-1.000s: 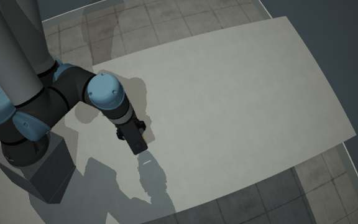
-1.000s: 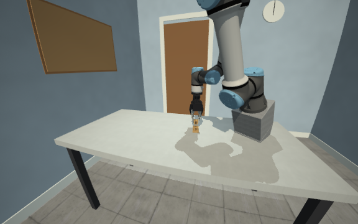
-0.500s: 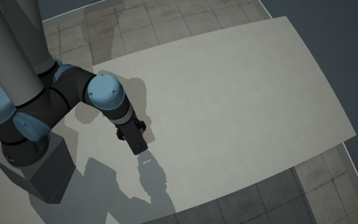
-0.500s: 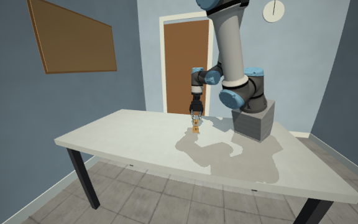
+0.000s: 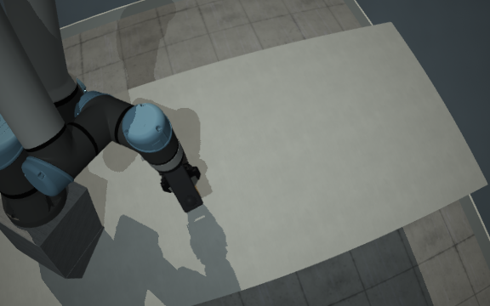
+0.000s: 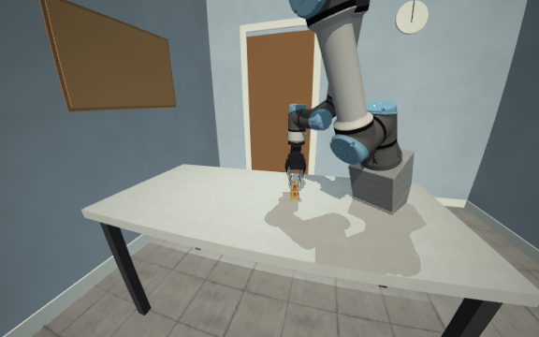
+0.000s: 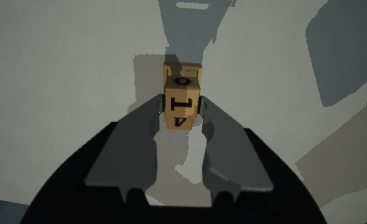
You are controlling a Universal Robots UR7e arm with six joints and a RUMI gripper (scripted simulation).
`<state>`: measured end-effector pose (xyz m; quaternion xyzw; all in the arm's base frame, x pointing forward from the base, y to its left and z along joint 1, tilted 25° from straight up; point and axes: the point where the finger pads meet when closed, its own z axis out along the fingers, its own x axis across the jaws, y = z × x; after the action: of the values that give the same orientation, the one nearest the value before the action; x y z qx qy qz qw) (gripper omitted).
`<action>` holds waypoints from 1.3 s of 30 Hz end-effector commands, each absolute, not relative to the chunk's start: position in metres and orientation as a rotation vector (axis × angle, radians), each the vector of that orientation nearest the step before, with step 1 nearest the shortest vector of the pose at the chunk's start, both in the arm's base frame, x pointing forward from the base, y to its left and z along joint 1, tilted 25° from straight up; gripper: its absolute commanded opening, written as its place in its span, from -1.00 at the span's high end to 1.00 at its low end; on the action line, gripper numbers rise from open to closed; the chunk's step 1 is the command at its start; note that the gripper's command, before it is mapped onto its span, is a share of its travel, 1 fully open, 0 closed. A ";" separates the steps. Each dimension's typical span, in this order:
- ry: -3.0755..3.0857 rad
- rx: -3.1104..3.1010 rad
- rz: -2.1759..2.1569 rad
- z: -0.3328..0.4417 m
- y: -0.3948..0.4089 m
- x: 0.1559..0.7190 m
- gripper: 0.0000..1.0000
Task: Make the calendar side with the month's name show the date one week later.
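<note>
My gripper (image 6: 295, 182) (image 7: 181, 96) is shut on an orange number cube (image 6: 295, 186) (image 7: 190, 102). In the wrist view the held cube shows a sideways 1 on the face towards the camera and a dark 0 on the shaded face beyond it. The orange calendar tray (image 7: 182, 64) stands just beyond and below the held cube. A face with a 4 (image 7: 179, 122) shows below the held cube, seemingly on the other cube. In the exterior view the held cube is directly above the lower orange block (image 6: 295, 195); any gap is too small to tell. The month's name is not readable. In the top view the gripper hides nearly everything.
The pale table (image 5: 313, 140) (image 6: 195, 206) extends widely around the calendar. The arm's grey pedestal (image 5: 66, 238) (image 6: 382, 187) stands on the table near its edge. Shadows of the arm fall over the table around the calendar.
</note>
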<state>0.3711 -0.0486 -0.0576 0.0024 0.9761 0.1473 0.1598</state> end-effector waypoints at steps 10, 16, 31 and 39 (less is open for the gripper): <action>2.789 0.007 0.420 -0.066 -0.046 0.374 0.80; 2.789 0.007 0.420 -0.069 -0.045 0.375 0.80; 2.789 0.007 0.420 -0.069 -0.045 0.376 0.80; 2.789 0.007 0.420 -0.069 -0.045 0.376 0.80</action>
<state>0.3753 -0.0448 -0.0697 0.0025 0.9761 0.1472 0.1598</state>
